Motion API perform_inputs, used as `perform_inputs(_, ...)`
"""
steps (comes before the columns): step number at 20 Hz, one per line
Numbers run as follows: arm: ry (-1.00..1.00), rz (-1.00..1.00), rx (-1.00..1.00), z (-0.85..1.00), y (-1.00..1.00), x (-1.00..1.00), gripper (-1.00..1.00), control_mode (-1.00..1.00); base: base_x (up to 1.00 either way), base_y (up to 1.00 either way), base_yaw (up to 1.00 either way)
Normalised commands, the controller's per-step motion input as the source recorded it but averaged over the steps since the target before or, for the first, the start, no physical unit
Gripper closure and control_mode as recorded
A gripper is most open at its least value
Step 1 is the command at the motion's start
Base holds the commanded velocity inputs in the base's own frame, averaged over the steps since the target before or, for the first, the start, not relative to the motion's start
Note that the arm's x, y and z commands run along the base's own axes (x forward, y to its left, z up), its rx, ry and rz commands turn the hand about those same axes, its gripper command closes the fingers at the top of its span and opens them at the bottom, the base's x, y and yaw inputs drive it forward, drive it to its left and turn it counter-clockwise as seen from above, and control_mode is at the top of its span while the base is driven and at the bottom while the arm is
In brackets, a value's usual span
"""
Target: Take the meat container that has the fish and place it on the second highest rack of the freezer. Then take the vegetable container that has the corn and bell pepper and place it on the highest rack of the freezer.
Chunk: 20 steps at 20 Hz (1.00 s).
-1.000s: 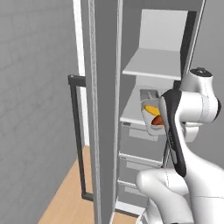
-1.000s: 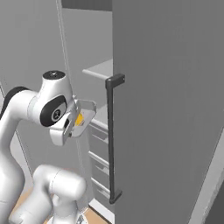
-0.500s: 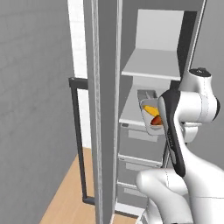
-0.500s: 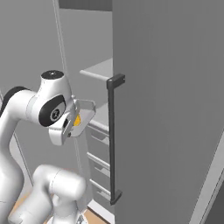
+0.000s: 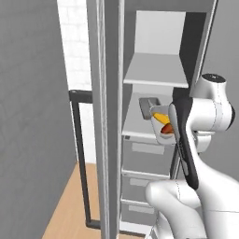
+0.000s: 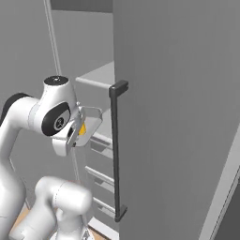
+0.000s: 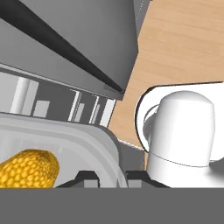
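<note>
Nearest the camera in the hand view, the gripper has its two dark fingertips pinched on the rim of the vegetable container, one tip on either side of the clear plastic wall at about 6 o'clock. The jaws stand nearly together with only that thin lip between them.

I judge the container to be a light, stiff plastic tray with a smooth, rather slippery lip. A pinch at one edge leaves the rest hanging out as a lever, so it would tend to droop or twist if swung fast. The rim is the only sensible hold, since the walls are too wide for these fingers. The contents lie loose and could roll if the tray tips.

The corn lies inside at about 8 o'clock of the hand view, a bright yellow, pebbled cob. In the left base view the bell pepper shows as a small red-orange lump touching the cob, both in the pale tray held just in front of the arm's wrist.

Beyond the tray stands the freezer with its door swung open. The container hangs level with the second shelf, at the cabinet's mouth. The highest rack, a flat light grey shelf, sits at about 12 o'clock above it. Grey drawers lie below.
</note>
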Motion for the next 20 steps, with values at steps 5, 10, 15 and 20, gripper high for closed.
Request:
perform_inputs(5,0.0,0.0,0.0,0.0,0.0,0.0,1.0,1.0,0.48,0.37,-0.14)
perform_inputs(10,0.0,0.0,0.0,0.0,0.0,0.0,1.0,1.0,0.43,0.44,-0.21)
perform_inputs(15,0.0,0.0,0.0,0.0,0.0,0.0,1.0,1.0,0.29,0.72,-0.23)
perform_inputs(20,0.0,0.0,0.0,0.0,0.0,0.0,1.0,1.0,0.38,0.98,-0.25)
